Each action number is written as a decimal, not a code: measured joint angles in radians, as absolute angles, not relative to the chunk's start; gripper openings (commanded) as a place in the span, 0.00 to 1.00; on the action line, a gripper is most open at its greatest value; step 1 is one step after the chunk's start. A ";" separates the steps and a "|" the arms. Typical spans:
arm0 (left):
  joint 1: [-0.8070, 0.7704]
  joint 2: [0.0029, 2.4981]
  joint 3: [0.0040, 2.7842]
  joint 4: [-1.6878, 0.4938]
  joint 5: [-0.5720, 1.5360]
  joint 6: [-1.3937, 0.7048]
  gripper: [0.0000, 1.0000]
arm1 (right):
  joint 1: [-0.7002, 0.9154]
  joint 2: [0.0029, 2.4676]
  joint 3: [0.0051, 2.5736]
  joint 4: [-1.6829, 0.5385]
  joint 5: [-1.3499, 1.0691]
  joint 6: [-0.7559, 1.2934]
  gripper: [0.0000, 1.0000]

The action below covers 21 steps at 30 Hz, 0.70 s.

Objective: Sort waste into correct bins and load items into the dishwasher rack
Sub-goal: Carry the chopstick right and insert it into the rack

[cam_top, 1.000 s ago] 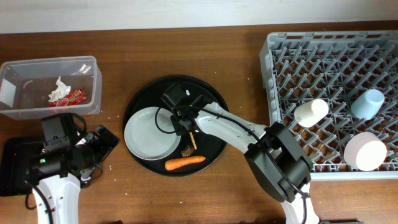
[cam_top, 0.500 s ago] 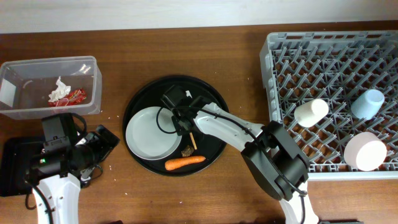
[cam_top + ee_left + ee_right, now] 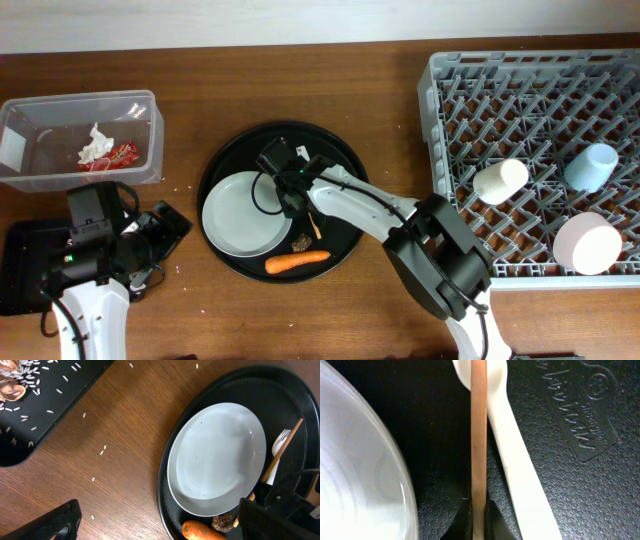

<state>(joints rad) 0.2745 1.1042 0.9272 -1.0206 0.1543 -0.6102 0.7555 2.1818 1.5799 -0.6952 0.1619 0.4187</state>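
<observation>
Thin brown wooden stick [image 3: 479, 435] lying on the round black plastic tray [image 3: 345, 160], clamped near one end between the closed fingers of the right gripper [image 3: 479, 519]. Crossing under the stick, a white plastic fork [image 3: 280, 442] with its handle angled away. On the other side, near but apart from the stick, the round white plate [image 3: 240, 213], also resting in the round tray. Past the free end of the stick, a small brownish food scrap [image 3: 301, 243] and, beside it at the tray's near rim, a small orange carrot [image 3: 297, 261].

Left gripper [image 3: 157, 517] hovering above the wooden worktop [image 3: 130, 415] left of the round tray, fingers wide apart, holding nothing. Scattered pale grains [image 3: 102, 450] on the worktop beneath it. Shallow black rectangular tray [image 3: 47, 422] at the far left, carrying more grains and brownish scraps. Clear plastic rectangular tub [image 3: 150, 100] behind it, containing crumpled white tissue [image 3: 97, 143] and a red printed wrapper [image 3: 122, 153].

Large grey plastic rack [image 3: 530, 100] at the right, holding a small white cup [image 3: 500, 180], a light blue cup [image 3: 591, 165] and a white bowl [image 3: 587, 243].
</observation>
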 measured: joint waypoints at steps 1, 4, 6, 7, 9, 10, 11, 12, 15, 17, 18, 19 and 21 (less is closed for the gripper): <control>0.274 1.104 0.927 -1.021 0.154 -0.610 0.99 | 0.756 2.183 1.583 -0.704 0.160 0.419 0.04; 0.274 1.104 0.927 -1.021 0.154 -0.610 0.99 | 0.756 2.183 1.590 -0.735 0.156 0.419 0.04; 0.274 1.104 0.927 -1.021 0.154 -0.610 0.99 | 0.755 2.152 1.592 -0.786 0.156 0.419 0.04; 0.274 1.104 0.927 -1.021 0.154 -0.610 0.99 | 0.753 2.112 1.592 -0.797 0.157 0.420 0.04; 0.274 1.104 0.927 -1.020 0.154 -0.610 0.99 | 0.727 1.953 1.595 -0.854 0.153 0.419 0.04; 0.274 1.104 0.927 -1.021 0.154 -0.610 0.99 | 0.709 1.898 1.599 -0.876 0.151 0.418 0.04; 0.274 1.104 0.927 -1.021 0.154 -0.610 0.99 | 0.683 1.837 1.599 -0.898 0.154 0.407 0.04; 0.274 1.104 0.927 -1.021 0.154 -0.610 0.99 | 0.638 1.763 1.603 -0.914 0.158 0.390 0.04; 0.274 1.104 0.927 -1.021 0.154 -0.610 0.99 | 0.397 1.655 1.614 -0.944 0.191 0.327 0.04; 0.274 1.104 0.927 -1.021 0.154 -0.610 0.99 | 0.279 1.660 1.614 -0.932 0.179 0.268 0.04; 0.274 1.104 0.927 -1.021 0.154 -0.610 0.99 | 0.204 1.673 1.614 -0.911 0.164 0.223 0.04; 0.274 1.104 0.927 -1.021 0.154 -0.610 0.99 | 0.154 1.688 1.614 -0.901 0.157 0.198 0.04; 0.274 1.104 0.927 -1.021 0.154 -0.610 0.99 | 0.044 1.758 1.614 -0.874 0.118 0.105 0.04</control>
<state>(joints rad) 0.2745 1.1042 0.9272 -1.0210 0.1543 -0.6102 0.0437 1.7580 1.6138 -0.8738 0.1181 0.1047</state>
